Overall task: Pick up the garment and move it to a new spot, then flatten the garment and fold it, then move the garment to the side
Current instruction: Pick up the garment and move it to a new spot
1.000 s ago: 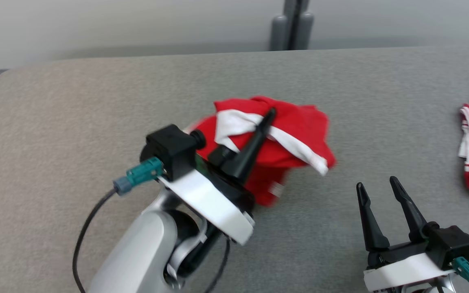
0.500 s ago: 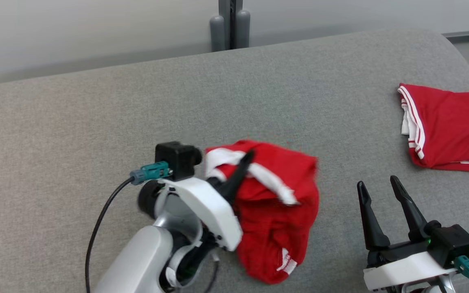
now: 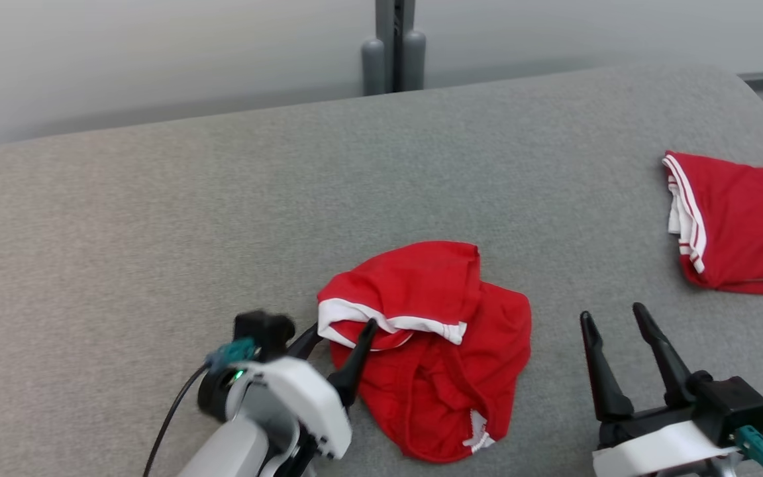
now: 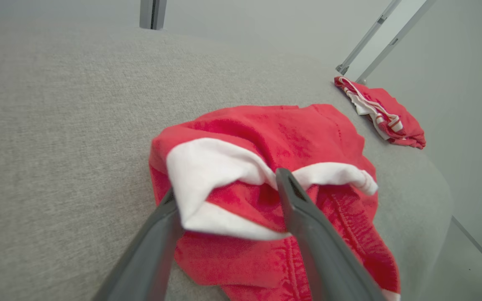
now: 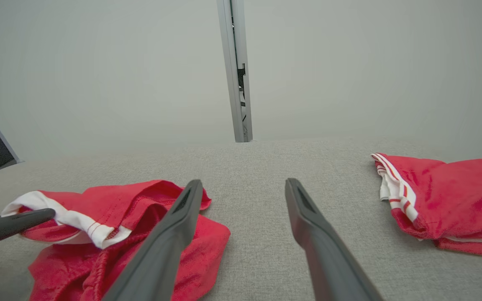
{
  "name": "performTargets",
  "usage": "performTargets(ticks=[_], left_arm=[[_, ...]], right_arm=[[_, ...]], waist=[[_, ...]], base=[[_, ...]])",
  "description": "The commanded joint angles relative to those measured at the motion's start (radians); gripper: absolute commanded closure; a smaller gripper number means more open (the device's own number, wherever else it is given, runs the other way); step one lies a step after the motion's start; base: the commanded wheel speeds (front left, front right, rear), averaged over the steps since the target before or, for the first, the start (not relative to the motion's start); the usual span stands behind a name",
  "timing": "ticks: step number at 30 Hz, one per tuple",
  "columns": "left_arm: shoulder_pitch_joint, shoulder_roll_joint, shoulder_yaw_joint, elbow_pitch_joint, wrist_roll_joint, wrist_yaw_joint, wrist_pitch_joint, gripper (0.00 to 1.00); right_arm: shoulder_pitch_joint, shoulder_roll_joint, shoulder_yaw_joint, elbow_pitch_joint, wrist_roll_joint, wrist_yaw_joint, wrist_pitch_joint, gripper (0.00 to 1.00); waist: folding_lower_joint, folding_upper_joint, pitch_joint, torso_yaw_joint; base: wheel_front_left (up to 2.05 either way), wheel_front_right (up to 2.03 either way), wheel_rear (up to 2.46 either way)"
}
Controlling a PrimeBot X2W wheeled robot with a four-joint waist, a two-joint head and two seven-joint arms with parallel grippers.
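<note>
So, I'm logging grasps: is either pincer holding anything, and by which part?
Nothing is held. The left pincer stands open around the white band of the garment; the right pincer is open too.

The crumpled red fabric garment (image 3: 434, 331) at the tips of the left jaws carries a plain white band along one hem and a small white mark. Well beyond the right jaws, a folded red cloth (image 3: 746, 232) shows white-and-red edge stripes. The felt-like worktop (image 3: 156, 218) is heathered grey. Both pairs of jaws are matt black, their wrist housings (image 3: 295, 397) white, their plugs (image 3: 759, 447) teal.
</note>
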Motion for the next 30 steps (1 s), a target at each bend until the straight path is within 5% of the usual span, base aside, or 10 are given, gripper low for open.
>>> performTargets(ticks=[1,9,15,22,30], left_arm=[[0.03,0.017,0.01,-0.014,0.001,0.009,-0.016,0.0],[0.286,0.115,0.095,-0.24,0.067,0.14,-0.236,0.0],[0.441,0.136,0.187,-0.318,0.183,0.191,-0.266,0.0],[0.579,0.059,0.39,-0.416,0.338,0.151,-0.266,0.0],[0.628,-0.018,0.567,-0.411,0.422,0.033,-0.266,0.0]], right_arm=[[0.006,-0.004,-0.01,-0.003,-0.004,0.0,-0.001,0.0],[0.068,-0.005,-0.13,-0.03,-0.063,0.0,-0.001,0.0],[0.122,-0.005,-0.168,-0.033,-0.119,0.0,-0.001,0.0],[0.177,-0.005,-0.187,-0.013,-0.12,0.0,-0.001,0.0],[0.205,-0.004,-0.191,0.007,-0.096,0.0,-0.001,0.0]], waist=[[0.0,0.0,-0.019,0.02],[0.0,0.0,-0.094,0.118],[0.0,0.0,-0.156,0.174],[0.0,0.0,-0.216,0.201],[0.0,0.0,-0.228,0.202]], base=[[0.0,0.0,0.0],[0.0,0.0,0.0],[0.0,0.0,0.0],[0.0,0.0,0.0],[0.0,0.0,0.0]])
